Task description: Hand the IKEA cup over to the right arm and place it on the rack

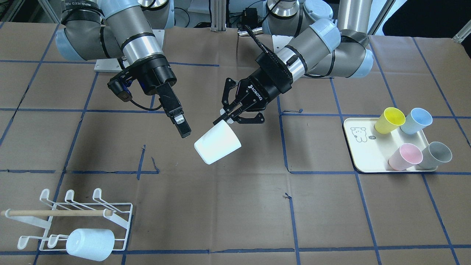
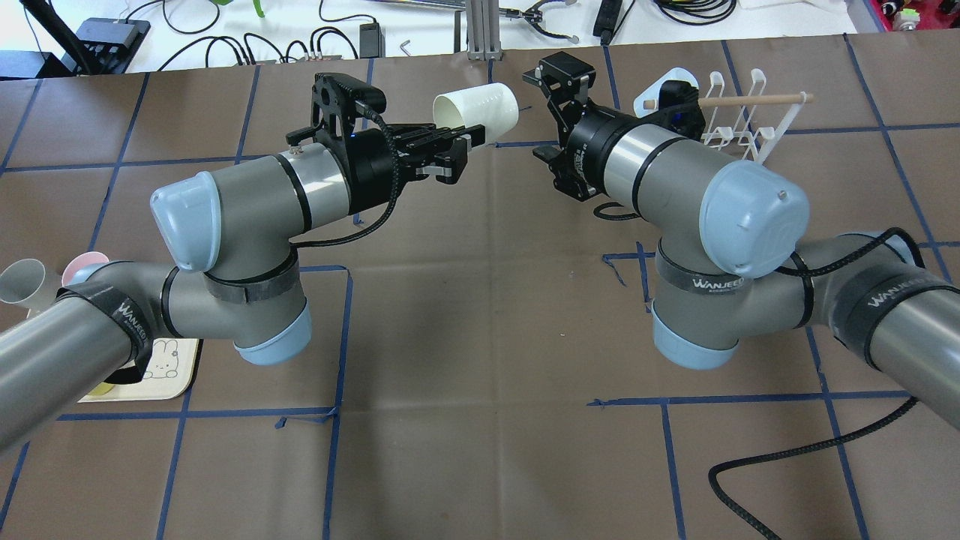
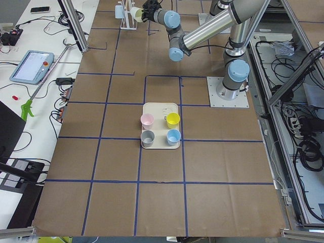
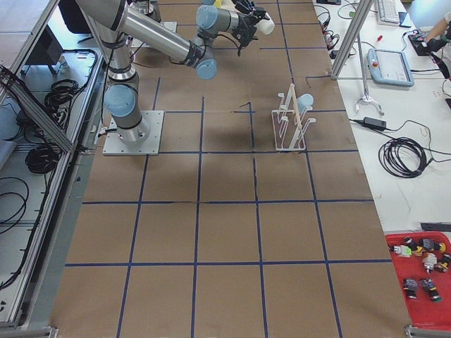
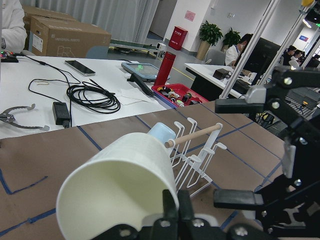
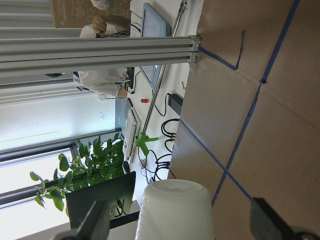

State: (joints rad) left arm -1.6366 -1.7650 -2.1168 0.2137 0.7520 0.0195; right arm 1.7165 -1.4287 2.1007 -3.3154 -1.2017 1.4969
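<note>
My left gripper (image 1: 229, 116), marked ROBOTIQ, is shut on the rim of a white IKEA cup (image 1: 217, 143) and holds it tilted above the table's middle. The cup also shows in the overhead view (image 2: 480, 111) and the left wrist view (image 5: 120, 185). My right gripper (image 1: 181, 127), black with long straight fingers, is open. Its tips are just short of the cup's closed end. In the right wrist view the fingers (image 6: 97, 220) stand either side of the cup's base (image 6: 175, 210), apart from it. The white wire rack (image 1: 110, 215) with a wooden rod stands at the table's edge on my right.
A light blue cup (image 1: 90, 244) hangs on the rack's outer prongs. A cream tray (image 1: 362, 151) on my left side holds yellow, blue, pink and grey cups. Brown paper with blue tape lines covers the table.
</note>
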